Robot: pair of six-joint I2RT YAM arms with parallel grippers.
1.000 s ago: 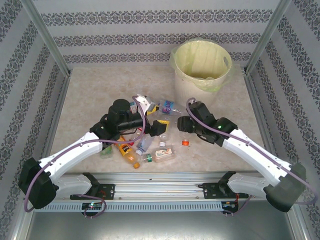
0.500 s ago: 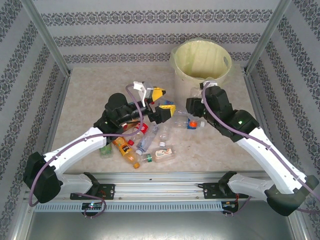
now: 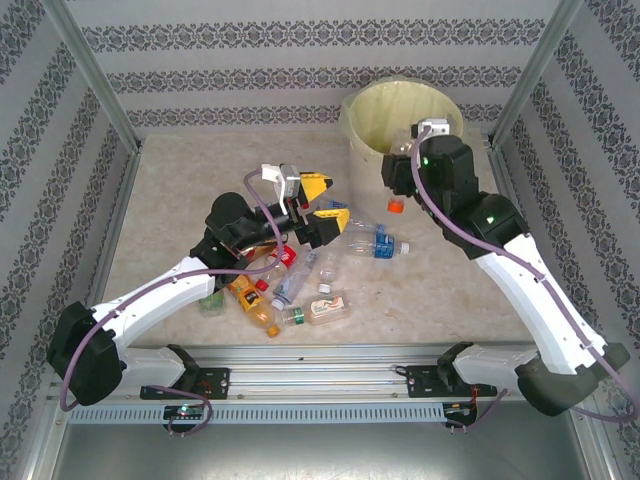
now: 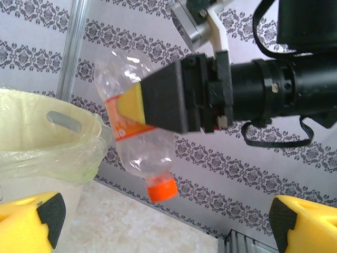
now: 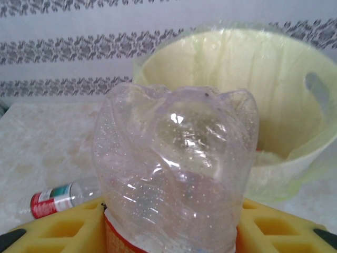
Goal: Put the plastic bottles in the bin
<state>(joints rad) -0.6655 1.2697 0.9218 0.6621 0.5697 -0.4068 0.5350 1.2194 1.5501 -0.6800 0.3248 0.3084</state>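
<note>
My right gripper (image 3: 399, 180) is shut on a clear plastic bottle (image 3: 397, 206) with an orange label. The bottle hangs in the air, orange cap down, just in front of the bin's near wall. In the right wrist view the bottle (image 5: 174, 174) stands between the yellow pads, with the cream-white bin (image 5: 226, 68) and its pale green bag right behind it. The left wrist view shows the same bottle (image 4: 131, 142) held beside the bin (image 4: 47, 142). My left gripper (image 3: 322, 201) hovers open and empty over the middle of the table, above several more bottles (image 3: 280, 290).
A blue-labelled bottle (image 3: 376, 243) lies between the two arms. A red-and-green labelled one (image 5: 55, 199) lies on the table left of the held bottle. Patterned walls and metal posts close in the table.
My right arm has lifted the orange-capped bottle off the table and carried it back and right, up to the bin. The left gripper has risen and stayed open.
</note>
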